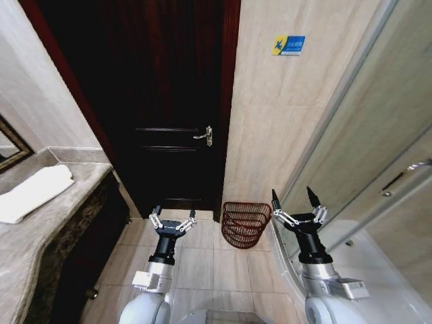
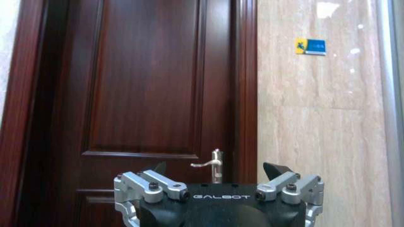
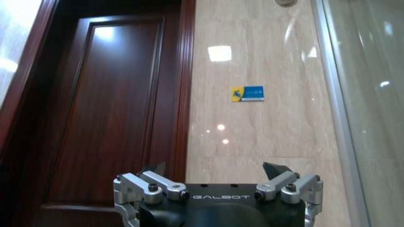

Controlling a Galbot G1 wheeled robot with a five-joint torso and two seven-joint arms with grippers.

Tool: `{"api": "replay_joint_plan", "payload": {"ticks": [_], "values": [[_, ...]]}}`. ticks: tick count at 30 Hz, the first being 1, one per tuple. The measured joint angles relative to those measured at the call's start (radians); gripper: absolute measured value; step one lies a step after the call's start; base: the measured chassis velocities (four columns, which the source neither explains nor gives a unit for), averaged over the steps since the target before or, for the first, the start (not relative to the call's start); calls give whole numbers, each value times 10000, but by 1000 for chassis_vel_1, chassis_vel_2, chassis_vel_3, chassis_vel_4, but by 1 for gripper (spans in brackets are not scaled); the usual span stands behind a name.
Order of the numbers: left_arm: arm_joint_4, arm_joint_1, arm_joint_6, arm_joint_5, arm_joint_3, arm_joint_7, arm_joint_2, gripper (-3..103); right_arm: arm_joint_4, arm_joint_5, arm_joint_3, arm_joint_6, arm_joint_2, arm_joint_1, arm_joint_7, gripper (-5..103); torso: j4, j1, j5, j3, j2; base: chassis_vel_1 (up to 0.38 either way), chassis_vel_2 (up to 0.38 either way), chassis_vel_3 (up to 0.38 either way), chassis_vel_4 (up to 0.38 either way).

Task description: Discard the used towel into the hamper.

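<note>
**Towel not picked up yet: reach left first**

Both grippers empty, fingers spread apart. Left gripper (image 1: 173, 219) and right gripper (image 1: 295, 202) hang over the floor, the left pointing at the door (image 1: 169, 101), the right at the wall beside it. Towel (image 1: 30, 192) lies folded on the counter (image 1: 40, 236), well off to your left. Turn towards it and pinch it at mid-fold with the left arm. Hamper (image 1: 245, 224) stands on the floor by the wall, between the grippers, nearer the right. Watch the counter edge on approach, and the shower glass (image 1: 378, 148) close by the right arm.
</note>
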Motion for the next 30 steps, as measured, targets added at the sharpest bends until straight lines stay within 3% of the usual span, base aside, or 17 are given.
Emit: {"api": "replay_joint_plan", "payload": {"ticks": [30], "values": [[-218,24,238,-87,-178,-490,0,100,-49,213,50,163,-101,127,-6,100,-1,-5,2,-1,4,77,65,67,74]]}}
